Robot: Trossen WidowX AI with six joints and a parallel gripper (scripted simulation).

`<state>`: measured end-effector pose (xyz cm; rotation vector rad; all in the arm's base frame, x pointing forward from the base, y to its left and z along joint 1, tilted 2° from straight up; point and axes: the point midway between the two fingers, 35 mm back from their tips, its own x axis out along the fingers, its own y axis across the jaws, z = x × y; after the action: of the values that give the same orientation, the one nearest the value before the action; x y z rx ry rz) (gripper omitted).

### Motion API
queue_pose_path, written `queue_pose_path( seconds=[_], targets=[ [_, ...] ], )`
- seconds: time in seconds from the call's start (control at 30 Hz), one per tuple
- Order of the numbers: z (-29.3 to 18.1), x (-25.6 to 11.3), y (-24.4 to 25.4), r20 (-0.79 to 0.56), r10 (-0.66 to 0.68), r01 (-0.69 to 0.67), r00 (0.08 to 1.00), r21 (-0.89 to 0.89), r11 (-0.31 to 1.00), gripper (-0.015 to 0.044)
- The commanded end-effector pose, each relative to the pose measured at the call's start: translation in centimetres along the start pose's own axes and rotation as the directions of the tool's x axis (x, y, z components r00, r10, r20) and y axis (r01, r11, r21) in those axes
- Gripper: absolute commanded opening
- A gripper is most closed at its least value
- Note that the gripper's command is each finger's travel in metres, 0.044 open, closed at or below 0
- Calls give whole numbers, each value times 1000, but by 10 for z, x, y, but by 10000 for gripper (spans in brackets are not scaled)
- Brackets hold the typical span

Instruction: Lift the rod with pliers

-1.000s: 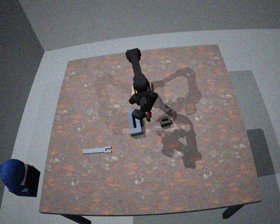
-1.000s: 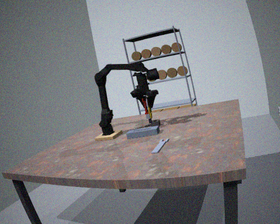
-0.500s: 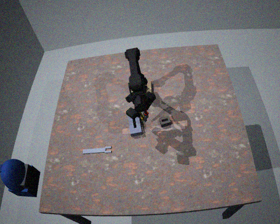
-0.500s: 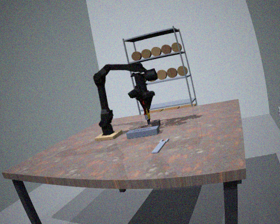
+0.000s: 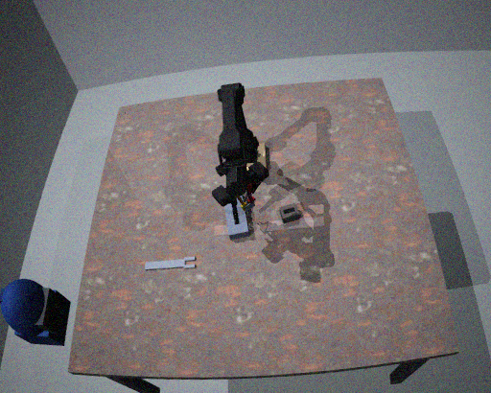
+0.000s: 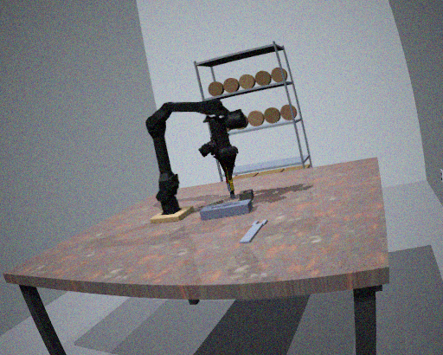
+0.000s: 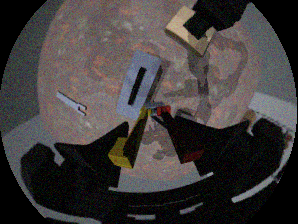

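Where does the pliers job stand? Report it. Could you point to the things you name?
The pliers (image 6: 228, 185) (image 7: 157, 110) are out of the holster (image 5: 291, 213) (image 6: 247, 194) and in the gripper (image 7: 152, 121), above the table by the block (image 5: 238, 227) (image 6: 226, 210) (image 7: 131, 107). Lowering, locking and lifting remain; the rod isn't discernible.

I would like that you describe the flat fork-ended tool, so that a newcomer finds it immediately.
On the patterned tabletop, find the pale blue slotted block. Apart from it lies a flat, pale, narrow bar. Unlike the block, it ends in two short prongs.
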<state>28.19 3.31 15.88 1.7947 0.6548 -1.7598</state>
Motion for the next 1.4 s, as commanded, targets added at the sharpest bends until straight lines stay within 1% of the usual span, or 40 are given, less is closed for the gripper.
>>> queue_pose_path(
  seconds=[0.0, 0.53, 1.1, 1.37],
  targets=[
    [6, -2, 4, -1, 8, -7, 1000, 55, 998, 325],
    [25, -2, 18, 3, 9, -10, 1000, 250, 968, 325],
    [46, -1, 30, 8, 11, -13, 1000, 446, 895, 325],
    [48, 0, 32, 7, 13, -14, 1000, 458, 889, 325]
  ],
)
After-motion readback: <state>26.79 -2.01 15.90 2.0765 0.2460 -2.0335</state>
